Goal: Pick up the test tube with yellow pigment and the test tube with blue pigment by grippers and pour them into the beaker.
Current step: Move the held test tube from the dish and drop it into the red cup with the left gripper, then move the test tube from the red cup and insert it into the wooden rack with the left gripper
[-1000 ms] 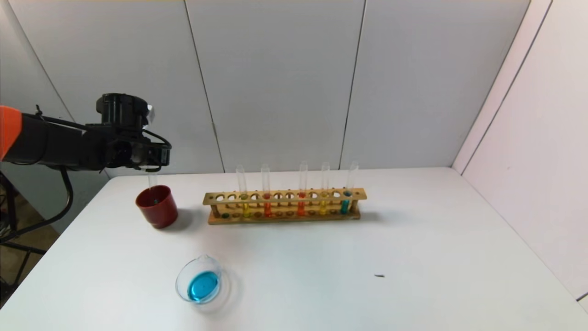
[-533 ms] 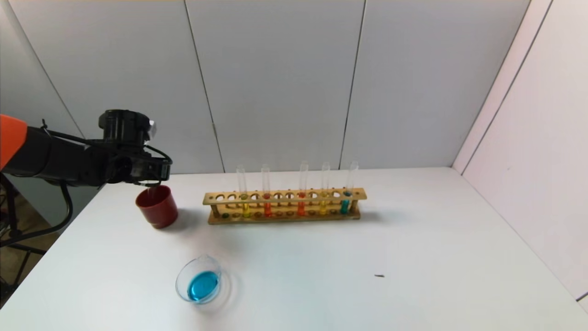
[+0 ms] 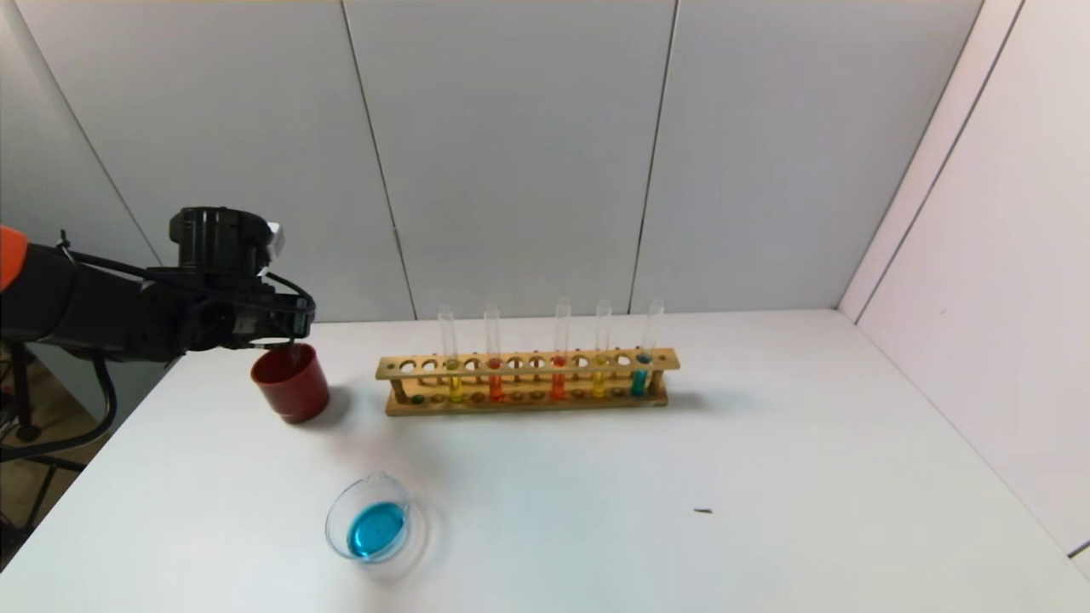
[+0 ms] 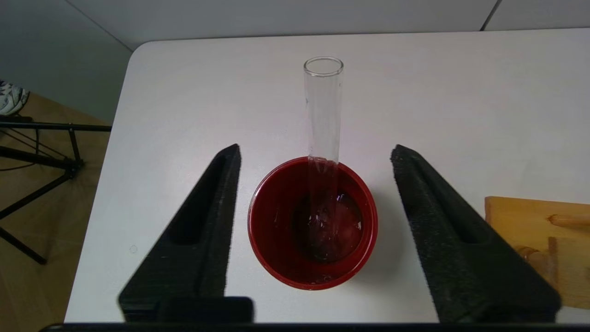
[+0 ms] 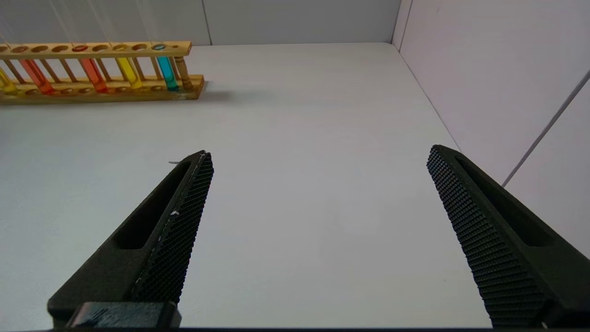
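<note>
The beaker (image 3: pixel 372 528) sits near the front-left part of the bench, a pool of blue liquid in its bottom, with bare white surface all around it. Behind it, toward the rear edge, the wooden rack (image 3: pixel 528 380) runs parallel to the back wall. The test tube with blue pigment (image 3: pixel 643 362) stands upright near the rack's right end, and a test tube with yellow pigment (image 3: pixel 600 358) is just left of it; a second yellow one (image 3: pixel 452 362) stands toward the rack's left end, with two orange-red tubes (image 3: pixel 495 362) between them.

Left of the rack, near the rear-left corner, a red cup (image 3: pixel 290 382) holds an emptied clear tube (image 4: pixel 322 120) that leans against its rim; whether any drops remain inside is hard to tell.

The left gripper (image 4: pixel 315 152) hovers just above the cup, its jaws spread wide on either side of the cup and tube, touching neither and holding nothing.

The right gripper (image 5: pixel 318 157) hangs over the bench's right side, close to the right wall, jaws wide apart and empty.

The whole right half of the bench (image 3: pixel 809 477), from the rack's right end to the right edge, is open, apart from a small dark speck (image 3: pixel 703 511).
</note>
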`<state>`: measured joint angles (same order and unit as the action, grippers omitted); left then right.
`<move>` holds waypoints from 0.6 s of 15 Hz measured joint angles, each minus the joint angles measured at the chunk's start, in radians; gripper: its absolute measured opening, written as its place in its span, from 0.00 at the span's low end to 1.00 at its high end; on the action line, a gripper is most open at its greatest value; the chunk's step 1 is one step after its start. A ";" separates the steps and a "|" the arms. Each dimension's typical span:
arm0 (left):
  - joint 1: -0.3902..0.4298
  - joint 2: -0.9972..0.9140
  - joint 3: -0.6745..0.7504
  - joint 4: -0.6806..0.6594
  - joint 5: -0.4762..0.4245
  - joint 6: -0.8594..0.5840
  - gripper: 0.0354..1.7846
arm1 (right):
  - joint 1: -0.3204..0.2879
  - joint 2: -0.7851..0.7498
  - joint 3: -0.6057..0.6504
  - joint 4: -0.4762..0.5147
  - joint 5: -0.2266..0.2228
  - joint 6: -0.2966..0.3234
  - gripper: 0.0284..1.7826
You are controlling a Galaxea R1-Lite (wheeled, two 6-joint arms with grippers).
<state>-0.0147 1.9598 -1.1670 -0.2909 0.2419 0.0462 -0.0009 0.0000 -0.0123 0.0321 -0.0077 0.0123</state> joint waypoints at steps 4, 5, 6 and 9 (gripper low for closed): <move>-0.032 -0.081 0.059 0.000 -0.002 -0.007 0.93 | 0.000 0.000 0.000 0.000 0.000 0.000 0.95; -0.058 -0.110 0.095 -0.001 0.001 -0.013 0.97 | 0.000 0.000 0.000 0.000 0.000 0.000 0.95; -0.088 -0.139 0.132 -0.007 0.004 -0.025 0.98 | 0.000 0.000 0.000 0.000 0.000 0.000 0.95; -0.207 -0.228 0.253 -0.071 0.029 -0.102 0.98 | 0.000 0.000 0.000 0.000 0.000 0.000 0.95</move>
<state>-0.2217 1.7317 -0.9140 -0.3617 0.2713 -0.0557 -0.0009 0.0000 -0.0123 0.0321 -0.0077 0.0123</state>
